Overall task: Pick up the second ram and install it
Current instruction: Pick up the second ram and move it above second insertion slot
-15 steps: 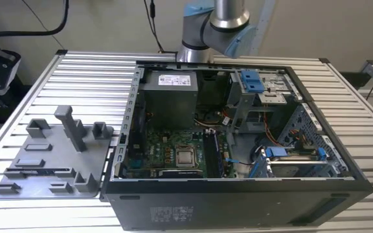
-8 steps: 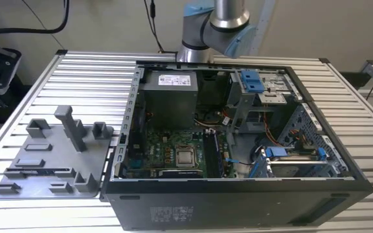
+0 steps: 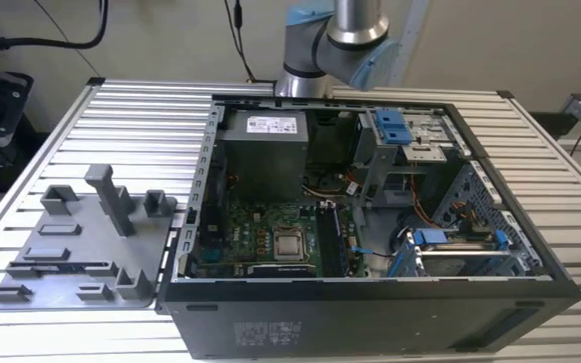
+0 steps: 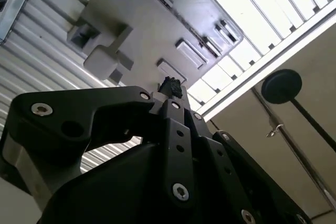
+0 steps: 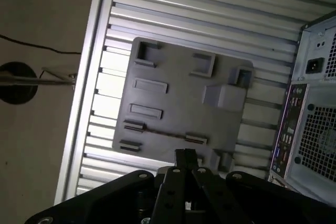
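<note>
Gripper (image 5: 185, 152) is closed on nothing, its black fingers pressed together, and it hangs above the grey holder plate (image 5: 173, 98), whose long slot, made to keep a stick upright for grasping, holds a thin stick. The second ram (image 3: 333, 238) seems, by judgement, still on edge in that slot, not yet installed in the motherboard (image 3: 260, 227) inside the computer case (image 3: 371, 318).
</note>
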Available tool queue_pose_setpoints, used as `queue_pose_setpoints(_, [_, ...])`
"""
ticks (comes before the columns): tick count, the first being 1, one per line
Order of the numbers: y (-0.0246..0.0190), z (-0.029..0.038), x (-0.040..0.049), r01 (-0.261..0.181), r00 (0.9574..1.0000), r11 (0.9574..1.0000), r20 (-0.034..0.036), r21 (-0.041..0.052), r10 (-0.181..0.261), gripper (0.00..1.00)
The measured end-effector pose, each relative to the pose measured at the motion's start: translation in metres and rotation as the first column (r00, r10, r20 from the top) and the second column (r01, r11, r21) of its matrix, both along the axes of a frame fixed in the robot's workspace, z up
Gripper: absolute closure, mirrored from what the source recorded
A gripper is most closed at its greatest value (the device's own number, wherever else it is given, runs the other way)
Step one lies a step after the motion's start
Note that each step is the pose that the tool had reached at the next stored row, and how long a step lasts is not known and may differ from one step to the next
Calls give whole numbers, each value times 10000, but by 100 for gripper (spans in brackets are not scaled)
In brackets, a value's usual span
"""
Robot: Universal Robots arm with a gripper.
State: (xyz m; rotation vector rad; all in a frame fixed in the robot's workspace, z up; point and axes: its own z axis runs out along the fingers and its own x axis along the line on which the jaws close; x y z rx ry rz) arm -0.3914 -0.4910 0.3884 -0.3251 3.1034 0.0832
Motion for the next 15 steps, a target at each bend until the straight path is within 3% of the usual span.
queue_pose_setpoints(7, [0, 0, 0, -874, 9962, 9962, 3, -8, 874, 89])
queue_pose_setpoints(15, [0, 0, -1, -1832, 9831, 9831, 20, -28, 1832, 89])
